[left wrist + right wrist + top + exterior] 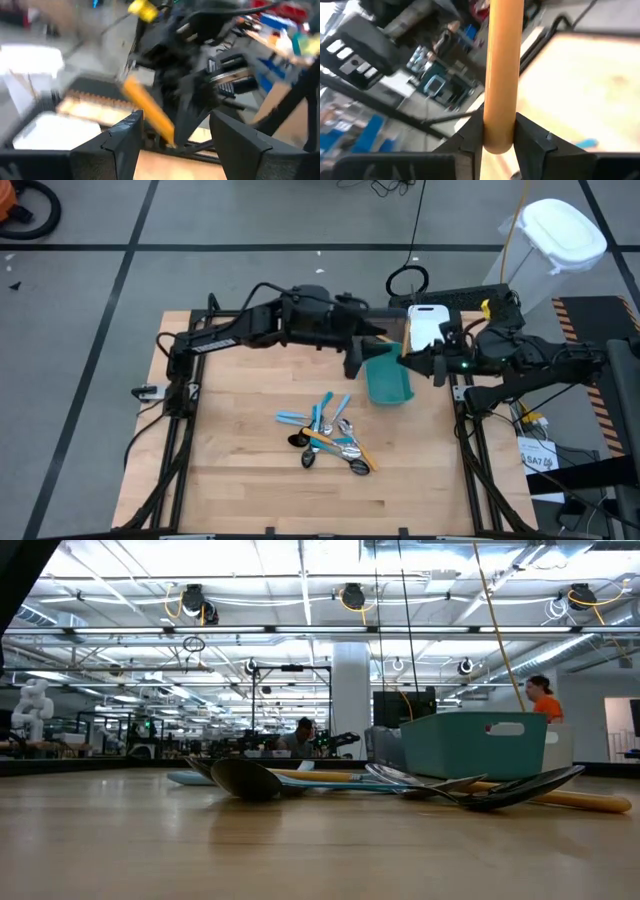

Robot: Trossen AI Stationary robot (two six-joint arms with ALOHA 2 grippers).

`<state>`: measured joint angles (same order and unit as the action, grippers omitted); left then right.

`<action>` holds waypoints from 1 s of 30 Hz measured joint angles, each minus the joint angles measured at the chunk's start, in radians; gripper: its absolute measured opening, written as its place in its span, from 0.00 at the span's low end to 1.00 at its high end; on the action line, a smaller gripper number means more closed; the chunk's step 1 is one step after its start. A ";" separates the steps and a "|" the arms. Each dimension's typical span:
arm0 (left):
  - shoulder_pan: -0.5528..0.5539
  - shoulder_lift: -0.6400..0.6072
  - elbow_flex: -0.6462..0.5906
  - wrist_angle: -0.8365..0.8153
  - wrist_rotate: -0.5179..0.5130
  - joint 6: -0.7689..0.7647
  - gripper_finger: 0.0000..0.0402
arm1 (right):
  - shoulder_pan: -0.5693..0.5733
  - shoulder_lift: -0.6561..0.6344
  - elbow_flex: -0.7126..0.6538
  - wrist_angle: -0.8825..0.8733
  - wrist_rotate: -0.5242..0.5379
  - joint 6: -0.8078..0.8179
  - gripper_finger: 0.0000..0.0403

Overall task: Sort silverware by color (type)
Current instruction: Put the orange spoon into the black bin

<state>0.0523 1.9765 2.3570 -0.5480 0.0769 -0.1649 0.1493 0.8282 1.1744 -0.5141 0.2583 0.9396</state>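
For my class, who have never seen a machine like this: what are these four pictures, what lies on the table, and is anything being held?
Two dark robot arms work at a wooden table. One picture looks straight down from above, one looks level across the tabletop, and two come from cameras on the arms' wrists. A pile of silverware, blue-handled, orange-handled and dark pieces, lies mid-table, apart from a teal bin and a white bin at the far side. The right claw is shut on an orange handle, raised near the bins. The left claw is open beside it, fingers spread, facing that handle.
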 joint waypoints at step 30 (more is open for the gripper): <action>-0.087 -0.182 -0.001 -0.274 -0.288 0.227 0.57 | 0.001 0.196 0.000 0.175 -0.492 0.080 0.19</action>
<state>-0.0343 1.7946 2.3562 -0.8215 -0.2109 0.0625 0.1499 1.0241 1.1744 -0.3396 -0.2338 1.0201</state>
